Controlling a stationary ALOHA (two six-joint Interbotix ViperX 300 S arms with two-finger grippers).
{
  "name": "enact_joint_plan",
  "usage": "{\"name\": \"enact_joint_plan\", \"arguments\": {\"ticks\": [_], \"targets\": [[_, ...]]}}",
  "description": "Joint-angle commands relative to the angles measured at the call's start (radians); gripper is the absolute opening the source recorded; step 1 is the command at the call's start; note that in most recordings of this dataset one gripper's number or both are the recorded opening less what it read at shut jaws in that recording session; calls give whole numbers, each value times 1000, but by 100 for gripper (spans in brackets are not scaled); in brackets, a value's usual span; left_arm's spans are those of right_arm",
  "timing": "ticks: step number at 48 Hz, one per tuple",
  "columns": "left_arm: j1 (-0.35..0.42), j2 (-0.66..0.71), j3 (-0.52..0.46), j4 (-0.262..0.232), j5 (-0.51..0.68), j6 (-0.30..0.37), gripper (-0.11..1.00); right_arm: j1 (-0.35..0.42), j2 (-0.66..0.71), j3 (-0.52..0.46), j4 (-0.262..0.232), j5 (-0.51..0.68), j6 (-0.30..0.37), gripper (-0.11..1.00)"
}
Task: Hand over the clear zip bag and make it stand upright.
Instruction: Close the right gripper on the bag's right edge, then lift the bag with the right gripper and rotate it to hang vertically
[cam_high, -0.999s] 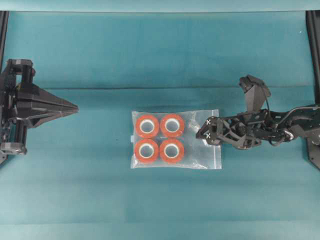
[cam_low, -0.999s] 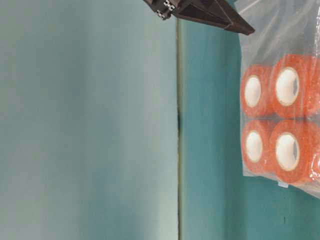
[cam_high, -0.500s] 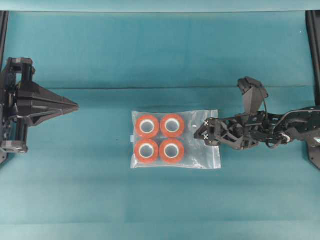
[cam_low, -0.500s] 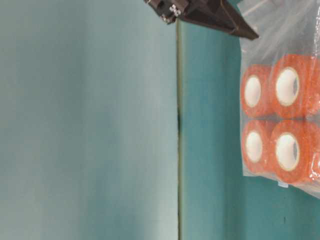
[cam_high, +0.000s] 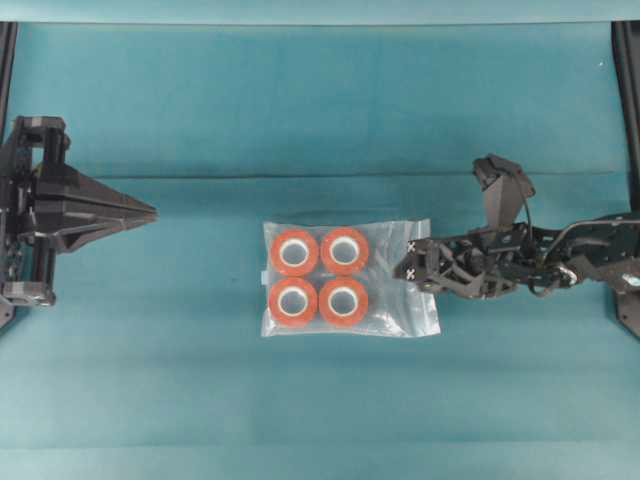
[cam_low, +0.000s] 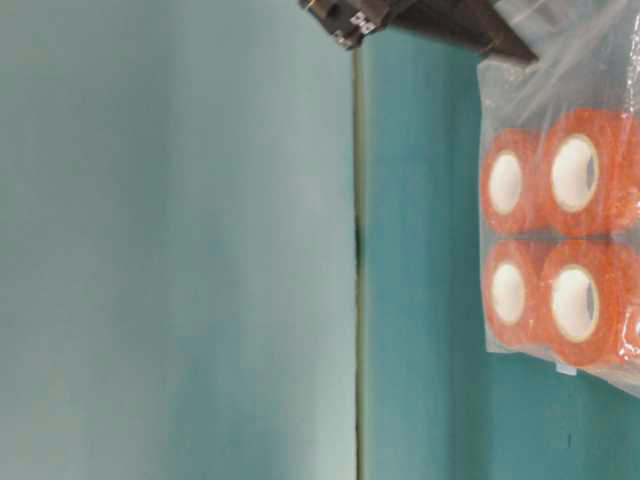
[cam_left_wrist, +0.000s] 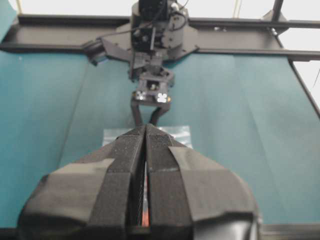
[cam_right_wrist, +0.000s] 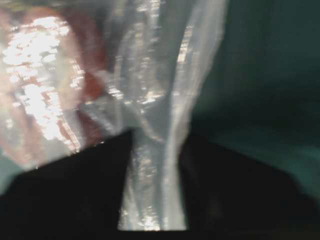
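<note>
While it lies flat at the middle of the overhead frame on the teal worktop (cam_high: 320, 110), the clear zip bag (cam_high: 395, 285) shows crinkled, glossy plastic and four orange-red rolls (cam_high: 319, 276) with white cores, packed two by two toward its left end. At its right edge the right tool (cam_high: 408, 268) has its fingers on either side of a pinched fold of the plastic (the wrist view is blurred), seemingly gripping it. Far left, the left tool (cam_high: 150, 213) is pressed together, well apart from the bag.
</note>
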Motion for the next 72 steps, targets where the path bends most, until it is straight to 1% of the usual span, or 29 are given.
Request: {"name": "enact_joint_plan", "arguments": {"ticks": [1, 7, 9, 11, 22, 28, 35, 41, 45, 53, 60, 67, 72], "targets": [[2, 3, -11, 0, -5, -2, -1, -11, -9, 5, 3, 6, 5, 42], [2, 5, -11, 0, -5, -5, -1, -15, -11, 6, 3, 5, -2, 13], [3, 5, -11, 2, -5, -6, -1, -15, -11, 6, 0, 5, -3, 6], [2, 3, -11, 2, -5, -6, -1, -14, -11, 6, -2, 3, -5, 2], [2, 6, -11, 0, -5, -6, -1, -18, -11, 3, -5, 5, -8, 2], [2, 18, -11, 2, -5, -6, -1, -20, -21, -9, -29, 17, -32, 2], [2, 34, -17, 0, -5, -14, -1, -37, -75, -51, -38, 66, -103, 2], [11, 40, -17, 0, -5, -18, -1, -63, -127, -94, -38, 112, -189, 2], [14, 40, -17, 0, -5, -18, -1, -74, -156, -130, -40, 163, -258, 2], [15, 44, -20, 2, 3, -20, -1, -112, -204, -227, -40, 334, -402, 2], [15, 49, -20, 0, 6, -21, -1, -156, -213, -325, -52, 483, -514, 2], [15, 49, -21, 0, 6, -17, -1, -193, -202, -434, -66, 621, -600, 2], [15, 48, -31, 0, 6, -17, -1, -206, -190, -515, -83, 701, -643, 2]]}}
